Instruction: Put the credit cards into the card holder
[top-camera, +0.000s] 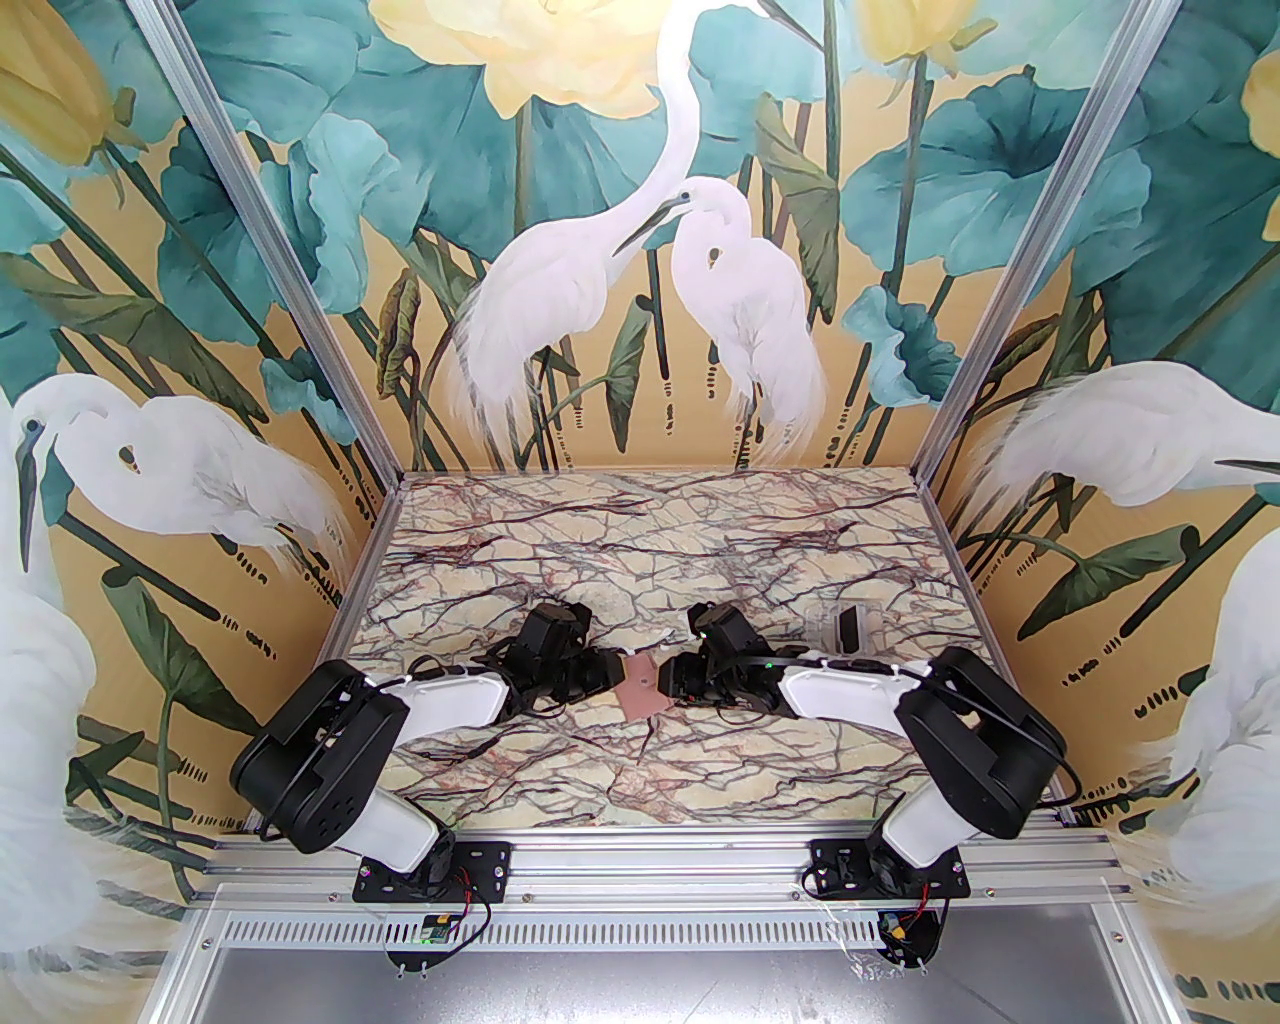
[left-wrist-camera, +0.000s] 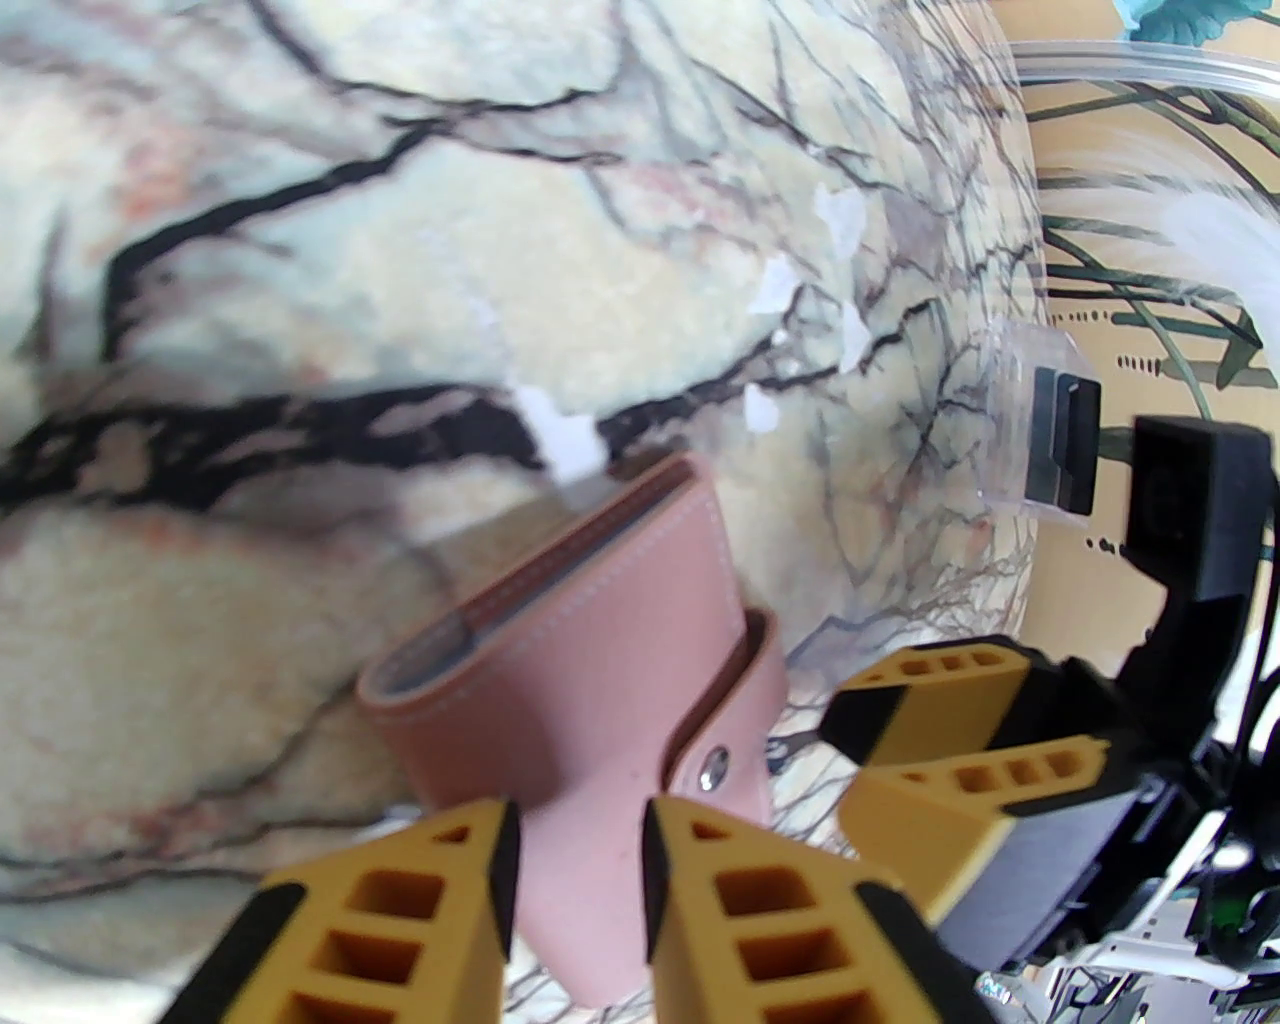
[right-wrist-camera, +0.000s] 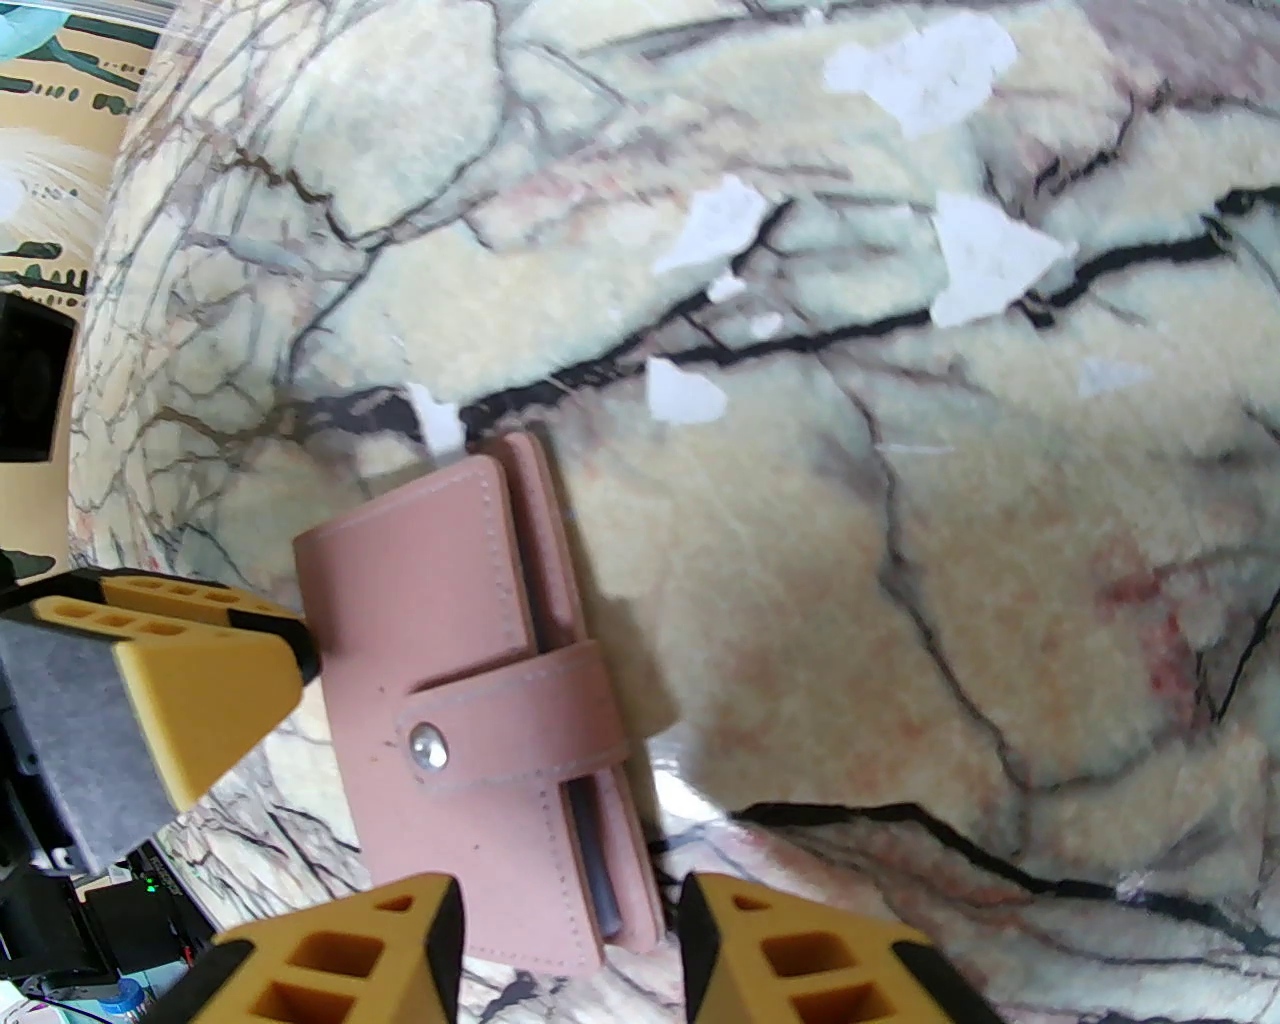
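Pink card holder (top-camera: 640, 695) lies abt mid-worktop (top-camera: 640, 540), btw the two tools.

State of left tool (left-wrist-camera: 580, 835): fingers close together w/ the holder's near edge filling the gap, so it looks clamped on it. State of right tool (right-wrist-camera: 570, 900): fingers apart, nothing pinched. The holder's near end lies just ahead of them, on the tab side.

The tab (right-wrist-camera: 520, 710) is folded over the front and the snap (right-wrist-camera: 430, 745) looks pressed home.

Step, my read: either steadying the closed holder to finish, or popping the snap to load more. Can't tell which.

To do it well:
- left tool should grip low on the body, off the tab
- right tool should take the tab only and peel along the strap, not straight up, so the holder doesn't twist out
- don't squeeze the open side, or the contents may slide

Contents:
- credit cards (right-wrist-camera: 590, 860): grey-blue edges show inside the holder's open long side, count unclear
- clear box (top-camera: 820, 612), off to the right and well apart, holds one dark upright block (top-camera: 850, 628); what it is, unclear
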